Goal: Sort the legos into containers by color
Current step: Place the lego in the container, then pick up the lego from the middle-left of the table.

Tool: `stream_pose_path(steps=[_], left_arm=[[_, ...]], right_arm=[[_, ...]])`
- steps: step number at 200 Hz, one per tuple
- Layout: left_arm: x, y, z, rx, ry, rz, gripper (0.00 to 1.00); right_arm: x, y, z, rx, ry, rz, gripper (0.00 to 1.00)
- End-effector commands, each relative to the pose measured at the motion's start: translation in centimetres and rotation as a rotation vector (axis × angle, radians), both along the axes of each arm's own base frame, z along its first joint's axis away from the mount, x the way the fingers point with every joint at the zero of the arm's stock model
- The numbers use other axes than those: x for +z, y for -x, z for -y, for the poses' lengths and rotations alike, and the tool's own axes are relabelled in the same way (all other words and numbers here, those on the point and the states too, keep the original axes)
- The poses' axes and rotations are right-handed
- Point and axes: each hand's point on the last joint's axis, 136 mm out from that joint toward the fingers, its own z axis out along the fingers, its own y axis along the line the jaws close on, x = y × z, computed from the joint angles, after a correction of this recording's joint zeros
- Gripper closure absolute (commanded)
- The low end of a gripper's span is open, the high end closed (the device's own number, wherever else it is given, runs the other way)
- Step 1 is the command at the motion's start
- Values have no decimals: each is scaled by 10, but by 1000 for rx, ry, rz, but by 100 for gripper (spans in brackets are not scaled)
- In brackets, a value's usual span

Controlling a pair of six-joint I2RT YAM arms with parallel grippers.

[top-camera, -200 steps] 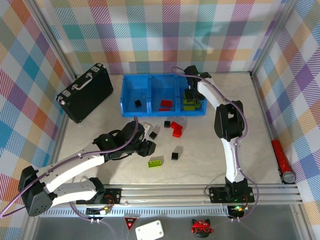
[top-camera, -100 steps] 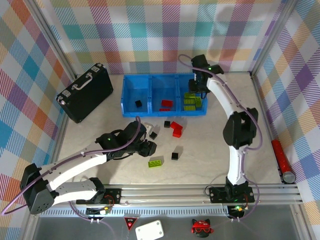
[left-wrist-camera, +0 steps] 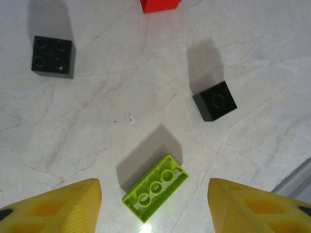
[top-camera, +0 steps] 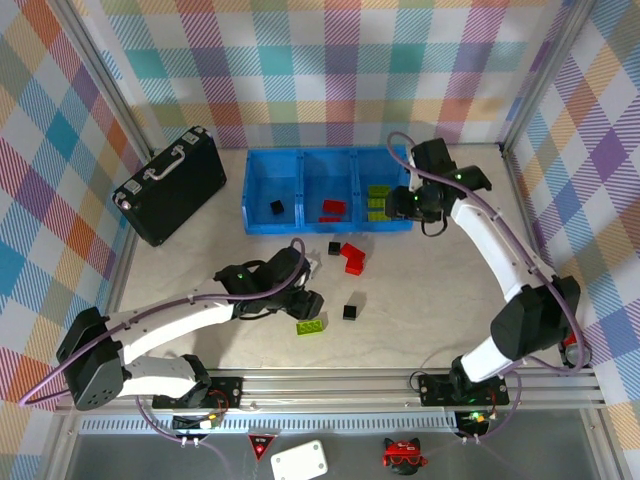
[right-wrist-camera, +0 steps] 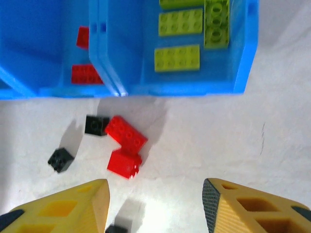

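On table (top-camera: 430,290): two red legos (right-wrist-camera: 126,134), one lime lego (left-wrist-camera: 155,194).

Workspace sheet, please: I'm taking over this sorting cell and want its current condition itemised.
Surface: pale table, no spills seen.
Job's things: blue tray holds a black cube left, red bricks middle, lime bricks right; loose: lime brick, red pair, black cubes.
Clutter: black briefcase, red tube.
Grippers: left pincer open over the loose lime brick; right pincer open, empty.
Cables: purple cables along both arms.
Surroundings: plaid walls, metal rail.
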Motion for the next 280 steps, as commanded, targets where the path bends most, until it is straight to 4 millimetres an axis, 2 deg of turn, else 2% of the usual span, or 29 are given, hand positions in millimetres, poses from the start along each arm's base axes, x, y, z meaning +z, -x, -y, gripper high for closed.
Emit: stream_pose_path(steps=[1, 48, 91, 138, 202, 239, 280], left_arm=[[1, 7, 3, -36, -26, 0, 40], [-9, 14, 1, -57, -85, -8, 40], [-22, 26, 0, -91, -154, -23, 39], [-41, 27, -4, -130, -241, -31, 36], [-69, 23, 17, -208, -272, -78, 28], [-87, 22, 18, -225, -317, -125, 28], [-94, 27, 12, -236, -356, -160, 30]], right_arm=[[5, 21, -10, 1, -109, -9, 45], [-21, 64, -5, 3, -150, -73, 45], [-42, 85, 2, -7, -144, -113, 45], [-52, 91, 5, -21, -143, -125, 45], [-58, 94, 8, -13, -116, -140, 45], [-58, 99, 11, -17, -109, -138, 44], [-56, 101, 10, -19, -118, -142, 44]])
